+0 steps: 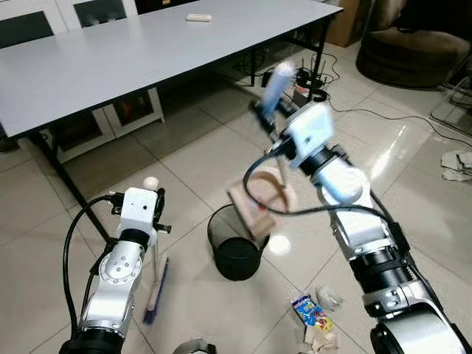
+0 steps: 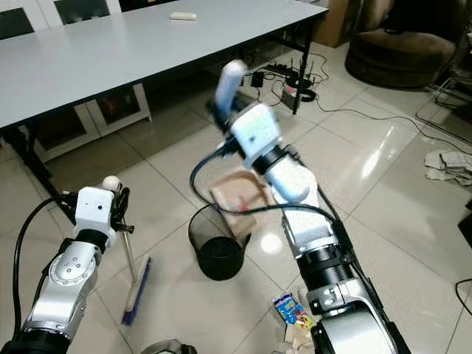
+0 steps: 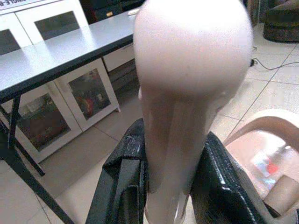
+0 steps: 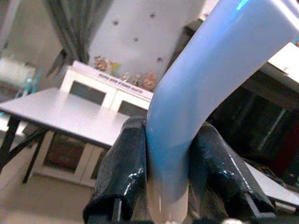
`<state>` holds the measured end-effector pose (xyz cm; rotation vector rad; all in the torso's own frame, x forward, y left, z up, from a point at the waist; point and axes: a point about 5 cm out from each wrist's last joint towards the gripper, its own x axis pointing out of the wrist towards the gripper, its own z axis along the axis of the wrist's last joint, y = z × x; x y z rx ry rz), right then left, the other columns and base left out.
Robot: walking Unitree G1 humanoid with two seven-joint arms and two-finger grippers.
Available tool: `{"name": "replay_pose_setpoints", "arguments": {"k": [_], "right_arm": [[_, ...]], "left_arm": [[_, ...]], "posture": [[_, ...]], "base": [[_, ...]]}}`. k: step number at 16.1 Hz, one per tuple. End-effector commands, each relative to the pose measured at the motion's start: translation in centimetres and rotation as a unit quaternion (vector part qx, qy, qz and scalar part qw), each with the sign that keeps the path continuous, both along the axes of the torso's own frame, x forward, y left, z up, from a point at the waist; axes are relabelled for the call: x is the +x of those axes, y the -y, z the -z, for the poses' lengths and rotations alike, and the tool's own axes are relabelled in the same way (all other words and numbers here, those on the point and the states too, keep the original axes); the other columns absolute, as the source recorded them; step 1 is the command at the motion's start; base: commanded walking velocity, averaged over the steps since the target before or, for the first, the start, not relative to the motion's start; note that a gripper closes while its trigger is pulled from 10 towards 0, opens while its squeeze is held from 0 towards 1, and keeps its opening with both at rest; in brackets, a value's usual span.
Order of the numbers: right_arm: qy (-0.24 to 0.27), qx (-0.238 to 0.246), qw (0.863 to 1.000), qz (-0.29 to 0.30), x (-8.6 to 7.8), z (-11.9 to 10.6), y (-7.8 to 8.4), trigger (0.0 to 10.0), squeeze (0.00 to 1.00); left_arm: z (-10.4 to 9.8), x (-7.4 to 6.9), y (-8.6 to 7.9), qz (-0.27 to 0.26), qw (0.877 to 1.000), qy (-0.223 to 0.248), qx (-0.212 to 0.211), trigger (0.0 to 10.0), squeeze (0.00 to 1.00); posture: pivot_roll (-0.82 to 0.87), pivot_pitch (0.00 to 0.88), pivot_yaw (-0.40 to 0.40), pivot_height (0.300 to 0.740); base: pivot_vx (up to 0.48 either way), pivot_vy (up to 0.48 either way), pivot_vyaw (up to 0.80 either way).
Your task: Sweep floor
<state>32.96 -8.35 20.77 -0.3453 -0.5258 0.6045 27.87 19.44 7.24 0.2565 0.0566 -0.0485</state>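
Note:
My left gripper (image 1: 152,205) is shut on the pale handle of a broom (image 1: 156,276), just under its round knob (image 3: 191,51). The broom's blue bristles rest on the tiled floor by my left side. My right gripper (image 1: 271,122) is raised and shut on the light blue handle (image 4: 201,93) of a beige dustpan (image 1: 259,198). The pan hangs tilted over a black mesh bin (image 1: 236,249), its lower edge at the bin's rim. A bit of red and blue litter lies inside the dustpan (image 3: 261,163). A colourful snack packet (image 1: 310,310) and crumpled paper (image 1: 321,340) lie on the floor right of the bin.
A long grey table (image 1: 147,51) on black legs stands ahead to the left, with white cabinets behind it. Cables and a power strip (image 1: 310,90) lie beyond the right arm. A brown pouffe (image 1: 413,44) sits far right, and crumpled paper (image 1: 457,164) lies at the right edge.

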Motion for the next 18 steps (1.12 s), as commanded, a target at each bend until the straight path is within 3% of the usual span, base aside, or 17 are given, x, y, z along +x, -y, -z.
{"name": "replay_pose_setpoints", "arguments": {"k": [1, 4, 7, 10, 14, 16, 17, 18], "right_arm": [[0.061, -0.003, 0.998, -0.021, -0.7, -2.1, -0.5, 10.0, 0.0], [0.076, -0.009, 0.995, -0.063, -1.8, -2.2, -1.9, 10.0, 0.0], [0.079, -0.049, 0.989, -0.112, -2.8, -1.6, -3.3, 10.0, 0.0], [0.107, -0.112, 0.982, -0.111, -3.0, -1.2, -3.8, 10.0, 0.0], [0.13, -0.112, 0.983, -0.068, -2.3, -2.5, -3.0, 10.0, 0.0], [0.174, -0.062, 0.979, 0.081, -0.4, -6.2, 1.5, 10.0, 0.0], [0.141, -0.042, 0.97, 0.195, 1.0, -6.7, 5.7, 10.0, 0.0], [0.109, -0.029, 0.951, 0.286, 1.4, -6.2, 9.5, 10.0, 0.0]], "left_arm": [[-0.6, 0.4, -0.1, 0.008, 1.0, 0.014, 0.012, 10.0, 0.0], [-0.7, 0.8, 0.3, 0.016, 1.0, 0.017, 0.013, 10.0, 0.0], [-0.7, 1.1, 0.5, 0.012, 1.0, 0.021, 0.011, 10.0, 0.0], [-0.7, 1.4, 0.6, 0.012, 1.0, 0.021, 0.012, 10.0, 0.0], [-0.5, 1.5, 0.4, 0.008, 1.0, 0.02, 0.011, 10.0, 0.0], [-0.2, 1.6, 0.6, 0.017, 1.0, 0.011, 0.013, 10.0, 0.0], [-0.1, 1.6, 0.6, 0.022, 1.0, 0.007, 0.011, 10.0, 0.0], [0.1, 1.3, 0.8, 0.035, 0.999, 0.002, 0.008, 10.0, 0.0]], "posture": [[-0.01, 0.0, 0.039, 0.74], [-0.01, 0.0, 0.035, 0.74], [-0.02, 0.0, 0.024, 0.74], [-0.02, 0.0, 0.015, 0.74], [-0.02, 0.0, 0.017, 0.74], [-0.03, 0.0, 0.011, 0.74], [-0.03, 0.0, 0.013, 0.74], [-0.04, 0.0, 0.02, 0.74]], "base": [[0.0, 0.0, 0.0], [0.0, 0.0, 0.0], [0.0, 0.0, 0.0], [0.0, 0.0, 0.0], [0.0, 0.0, 0.0], [0.0, 0.0, 0.0], [0.0, 0.0, 0.0], [0.0, 0.0, 0.0]]}}
